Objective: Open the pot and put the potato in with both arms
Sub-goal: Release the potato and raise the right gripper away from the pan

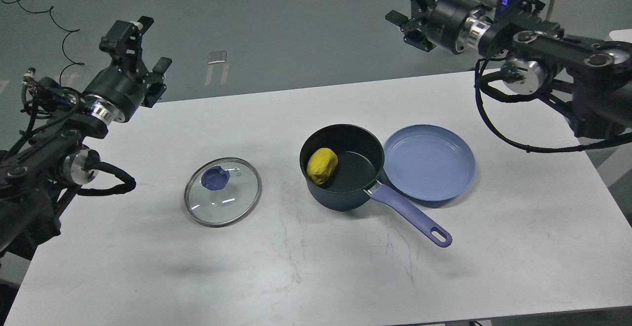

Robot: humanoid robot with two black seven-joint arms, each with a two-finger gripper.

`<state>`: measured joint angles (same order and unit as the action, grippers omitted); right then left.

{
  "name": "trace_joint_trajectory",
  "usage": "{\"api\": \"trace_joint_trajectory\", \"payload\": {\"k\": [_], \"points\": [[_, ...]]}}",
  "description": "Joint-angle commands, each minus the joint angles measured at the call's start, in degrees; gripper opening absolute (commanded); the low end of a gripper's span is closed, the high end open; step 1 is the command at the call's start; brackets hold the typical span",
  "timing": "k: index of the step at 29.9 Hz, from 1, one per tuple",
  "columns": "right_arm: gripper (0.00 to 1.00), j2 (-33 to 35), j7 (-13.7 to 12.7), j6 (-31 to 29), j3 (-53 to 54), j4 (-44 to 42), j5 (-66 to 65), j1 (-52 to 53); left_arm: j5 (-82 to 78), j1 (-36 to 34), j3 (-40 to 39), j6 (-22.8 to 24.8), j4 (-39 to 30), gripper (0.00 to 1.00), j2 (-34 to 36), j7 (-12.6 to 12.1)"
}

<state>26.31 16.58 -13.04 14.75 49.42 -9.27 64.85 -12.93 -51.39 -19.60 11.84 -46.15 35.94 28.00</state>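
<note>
Nearest you, mid-table (148, 276): glass lid (222, 192), off and fragile; lift it by the knob. Pot (342, 167) holds the potato (322, 166), seemingly light and smooth; take the pot's stiff handle. Beyond, left gripper (146, 44) and right gripper (406, 6) hang empty; the fingers stand wide apart.

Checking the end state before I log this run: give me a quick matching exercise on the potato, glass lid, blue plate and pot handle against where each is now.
Things:
1. potato
2. glass lid
3. light-blue plate
4. pot handle

Places:
A. flat on the table, left of the pot
B. pointing toward the near right
C. inside the pot, against its left wall
D. right beside the pot, empty

Pairs: 1-C, 2-A, 3-D, 4-B
</note>
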Motion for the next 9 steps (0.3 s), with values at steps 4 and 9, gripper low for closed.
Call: {"api": "trace_joint_trajectory", "payload": {"k": [4,9], "points": [[1.0,5.68,-0.14,-3.04,5.64,1.11,1.45,-7.45,1.77,0.58,0.0,0.11,0.0,0.98,0.01,0.0],[1.0,9.38,0.03,-5.95,6.26,1.82,1.54,-9.39,1.77,0.67,0.0,0.11,-0.08,0.98,-0.08,0.0]]}}
